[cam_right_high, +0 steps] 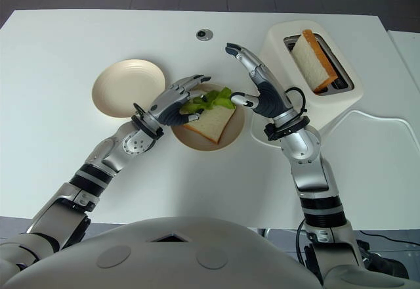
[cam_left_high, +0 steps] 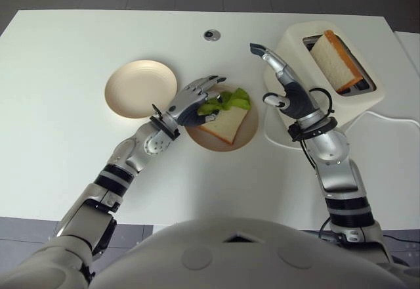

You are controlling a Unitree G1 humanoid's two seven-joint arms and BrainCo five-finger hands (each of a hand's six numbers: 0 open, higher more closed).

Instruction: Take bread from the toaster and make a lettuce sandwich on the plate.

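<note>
A slice of bread [cam_left_high: 222, 127] lies on the tan plate [cam_left_high: 247, 136] at the table's middle, with green lettuce [cam_left_high: 230, 100] across its far edge. My left hand [cam_left_high: 190, 102] stretches over the plate's left side, its fingers and thumb open over the lettuce's left end. A second slice of bread [cam_left_high: 333, 60] stands tilted in a slot of the white toaster [cam_left_high: 293, 41] at the right. Between plate and toaster my right hand [cam_left_high: 289, 95] stands open, fingers pointing away from me, holding nothing.
An empty tan plate [cam_left_high: 140, 88] sits left of the sandwich plate. A small round metal grommet [cam_left_high: 211, 35] is set in the table at the far middle. The toaster rests on the white table.
</note>
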